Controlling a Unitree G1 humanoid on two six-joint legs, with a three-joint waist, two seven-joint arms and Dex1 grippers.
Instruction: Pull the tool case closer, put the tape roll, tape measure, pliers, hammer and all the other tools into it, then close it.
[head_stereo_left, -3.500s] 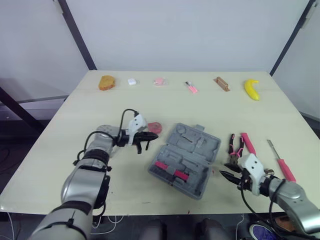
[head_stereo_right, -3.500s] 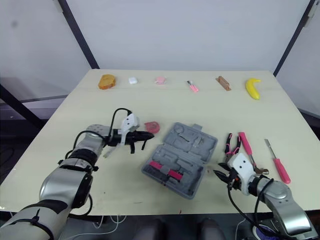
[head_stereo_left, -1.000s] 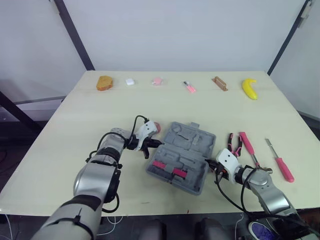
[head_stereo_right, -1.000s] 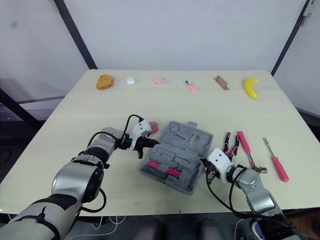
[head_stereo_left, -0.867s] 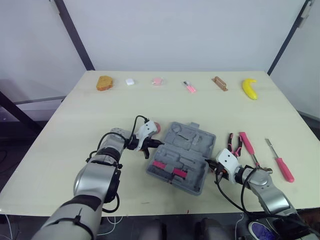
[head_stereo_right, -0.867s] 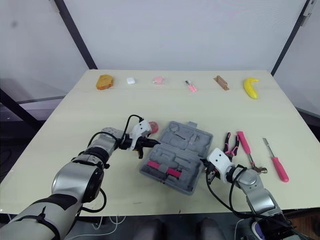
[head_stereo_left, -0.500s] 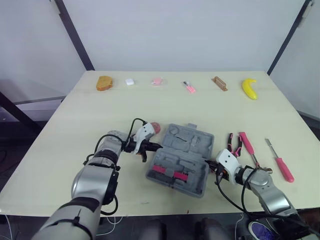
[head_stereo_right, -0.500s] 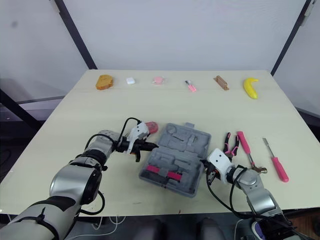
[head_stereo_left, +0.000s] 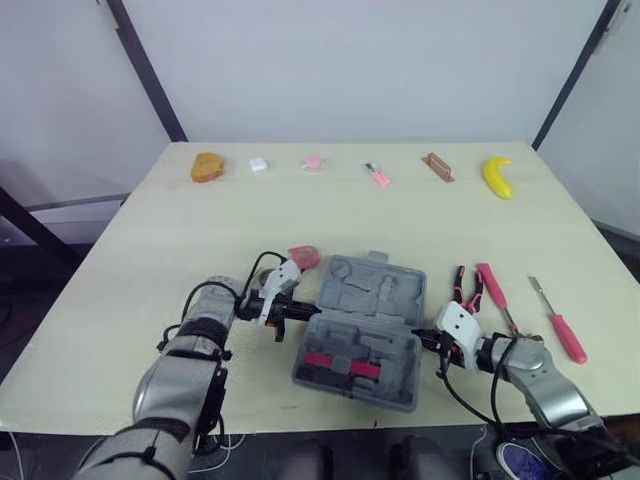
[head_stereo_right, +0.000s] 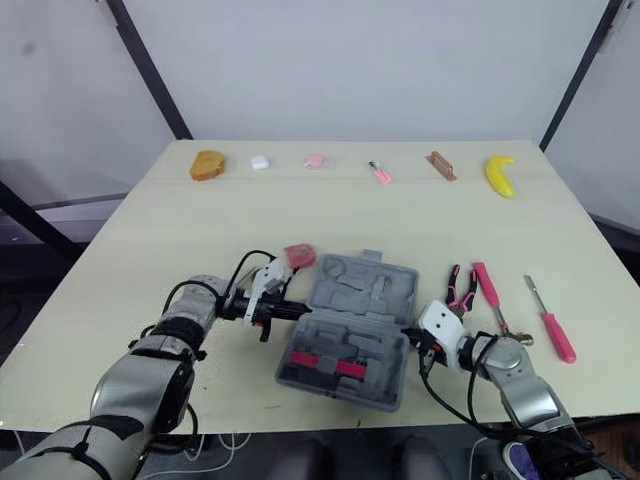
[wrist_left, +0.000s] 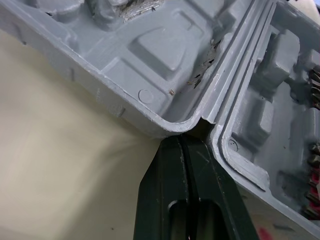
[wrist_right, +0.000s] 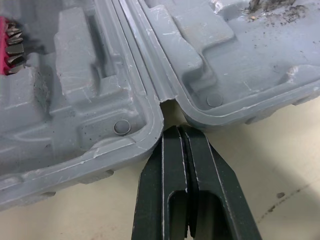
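Two black-fingered hands are set against the open grey moulded plastic tool case (head_stereo_left: 368, 300), one at each end of its hinge line. The case lies flat on the pale wooden table (head_stereo_left: 140, 250), towards the front edge at centre, with red bit strips (head_stereo_left: 335, 362) seated in its near half.

Left hand (head_stereo_left: 300, 312): at 9 o'clock of the case. In the left wrist view its fingers (wrist_left: 165, 190) are pressed together, with the tips in the notch between the two case halves. Nothing is pinched.

Right hand (head_stereo_left: 425, 340): at 3 o'clock of the case. In the right wrist view its fingers (wrist_right: 172, 165) are likewise pressed together, with the tips at the hinge notch. Nothing is pinched.

Loose tools, all outside the case:
- a small pink rounded item (head_stereo_left: 304, 257) at 10 o'clock of the case, just beside its far left corner; whether it is the tape roll or the tape measure cannot be told;
- pink-and-black-handled pliers (head_stereo_left: 467, 290) and a pink-handled hammer (head_stereo_left: 497, 293) at 2 o'clock, side by side;
- a pink-handled screwdriver (head_stereo_left: 560, 325) further out at 3 o'clock.

Along the far table edge, at 12 o'clock, well apart from the case: a brown bread-like piece (head_stereo_left: 207, 166), a small white block (head_stereo_left: 258, 164), a small pink lump (head_stereo_left: 314, 162), a small pink tool (head_stereo_left: 378, 174), a brown wooden block (head_stereo_left: 437, 167) and a yellow banana (head_stereo_left: 497, 177).
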